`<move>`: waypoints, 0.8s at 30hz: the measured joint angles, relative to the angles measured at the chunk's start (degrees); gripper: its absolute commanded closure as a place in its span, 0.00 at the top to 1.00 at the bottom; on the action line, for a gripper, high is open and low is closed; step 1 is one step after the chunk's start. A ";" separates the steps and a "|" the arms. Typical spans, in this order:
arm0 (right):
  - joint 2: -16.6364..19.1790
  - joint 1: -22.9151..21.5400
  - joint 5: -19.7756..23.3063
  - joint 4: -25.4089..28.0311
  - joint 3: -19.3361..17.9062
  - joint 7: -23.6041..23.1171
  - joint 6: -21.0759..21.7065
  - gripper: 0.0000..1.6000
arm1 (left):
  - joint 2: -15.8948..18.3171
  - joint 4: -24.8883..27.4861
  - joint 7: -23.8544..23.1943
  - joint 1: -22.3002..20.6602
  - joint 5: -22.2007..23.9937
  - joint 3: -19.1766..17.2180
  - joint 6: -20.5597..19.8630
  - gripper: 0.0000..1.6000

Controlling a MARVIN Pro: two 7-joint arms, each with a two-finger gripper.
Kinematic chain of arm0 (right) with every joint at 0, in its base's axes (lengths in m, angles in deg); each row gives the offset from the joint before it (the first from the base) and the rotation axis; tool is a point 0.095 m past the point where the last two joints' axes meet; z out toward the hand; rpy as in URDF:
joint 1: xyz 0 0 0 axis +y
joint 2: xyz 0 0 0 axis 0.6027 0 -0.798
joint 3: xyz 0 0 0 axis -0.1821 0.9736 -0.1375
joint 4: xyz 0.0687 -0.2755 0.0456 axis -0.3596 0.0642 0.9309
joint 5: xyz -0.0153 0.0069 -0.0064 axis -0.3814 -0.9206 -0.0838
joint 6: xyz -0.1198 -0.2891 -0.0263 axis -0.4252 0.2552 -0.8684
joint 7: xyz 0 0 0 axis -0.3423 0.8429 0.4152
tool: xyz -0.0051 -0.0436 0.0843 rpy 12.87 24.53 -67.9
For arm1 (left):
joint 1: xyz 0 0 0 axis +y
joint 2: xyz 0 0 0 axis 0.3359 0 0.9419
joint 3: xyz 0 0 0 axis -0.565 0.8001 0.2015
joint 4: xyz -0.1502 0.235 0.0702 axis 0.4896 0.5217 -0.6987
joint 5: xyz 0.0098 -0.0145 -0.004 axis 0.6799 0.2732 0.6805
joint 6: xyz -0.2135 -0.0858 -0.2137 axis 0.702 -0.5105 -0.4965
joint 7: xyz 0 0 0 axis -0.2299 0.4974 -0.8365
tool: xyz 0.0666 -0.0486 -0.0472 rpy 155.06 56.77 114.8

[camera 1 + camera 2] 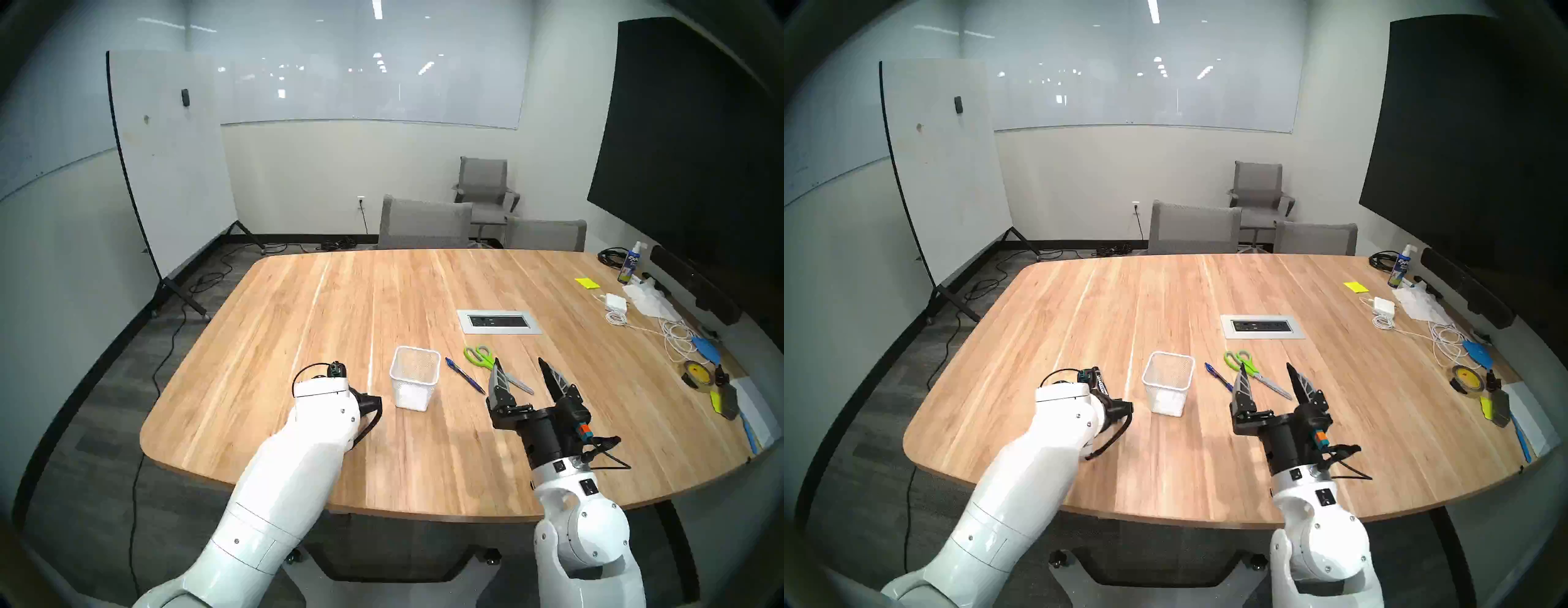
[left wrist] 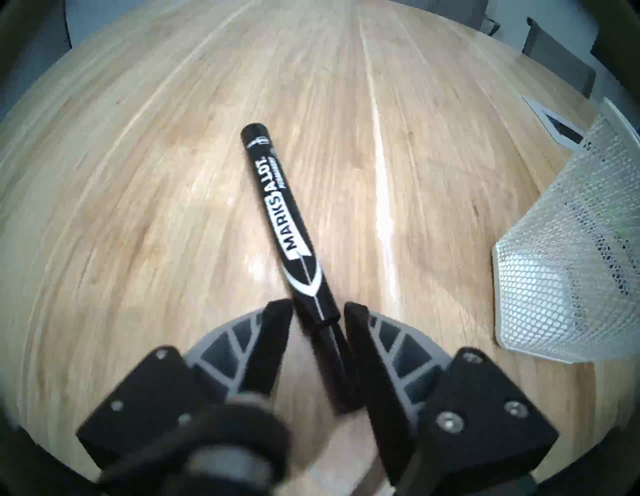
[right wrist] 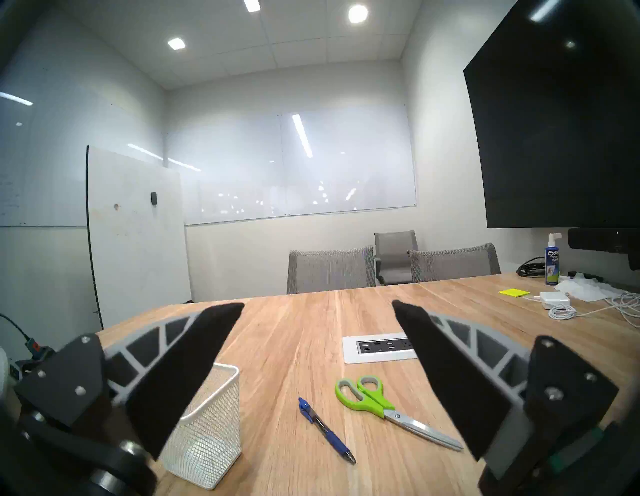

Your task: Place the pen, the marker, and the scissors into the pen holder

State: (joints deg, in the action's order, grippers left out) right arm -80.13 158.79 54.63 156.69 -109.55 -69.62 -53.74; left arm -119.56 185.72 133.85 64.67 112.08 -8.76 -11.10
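Observation:
In the left wrist view a thick black marker with white lettering lies on the wooden table. My left gripper is closed around its cap end, both fingertips against its sides. In the head views the left wrist hides the marker. The white mesh pen holder stands upright just right of that wrist. To its right lie the blue pen and the green-handled scissors. My right gripper hovers open above the scissors' blades, holding nothing. The right wrist view shows the pen and scissors between its fingers.
A grey power outlet panel is set into the table behind the scissors. Cables, a white charger, a spray bottle and a tape roll crowd the table's right side. Grey chairs stand at the far edge.

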 measured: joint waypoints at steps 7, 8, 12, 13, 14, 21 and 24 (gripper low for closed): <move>0.00 0.00 0.00 0.00 0.00 0.00 0.00 1.00 | 0.02 -0.01 -0.28 -0.01 -0.03 0.39 0.15 0.00; 0.00 0.00 0.00 0.00 0.00 0.00 0.00 1.00 | 0.04 0.00 -0.30 -0.01 -0.06 0.46 0.19 0.00; 0.00 0.00 0.00 0.00 0.00 0.00 0.00 1.00 | 0.35 0.04 -0.45 0.00 -0.32 0.81 0.44 0.00; 0.00 0.00 0.00 0.00 0.00 0.00 0.00 1.00 | 0.39 0.05 -0.47 0.01 -0.37 0.86 0.47 0.00; 0.00 0.00 0.00 0.00 0.00 0.00 0.00 1.00 | 0.51 0.08 -0.54 0.04 -0.54 1.00 0.57 0.00; 0.00 0.00 0.00 0.00 0.00 0.00 0.00 1.00 | 1.20 0.30 -1.14 0.48 -1.95 1.97 1.87 0.00; 0.00 0.00 0.00 0.00 0.00 0.00 0.00 1.00 | 1.68 0.61 -1.49 0.89 -2.59 2.35 2.66 0.00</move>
State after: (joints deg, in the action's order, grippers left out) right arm -80.13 158.79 54.63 156.69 -109.55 -69.61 -53.74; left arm -117.88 186.32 132.36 65.56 109.49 -6.41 -8.44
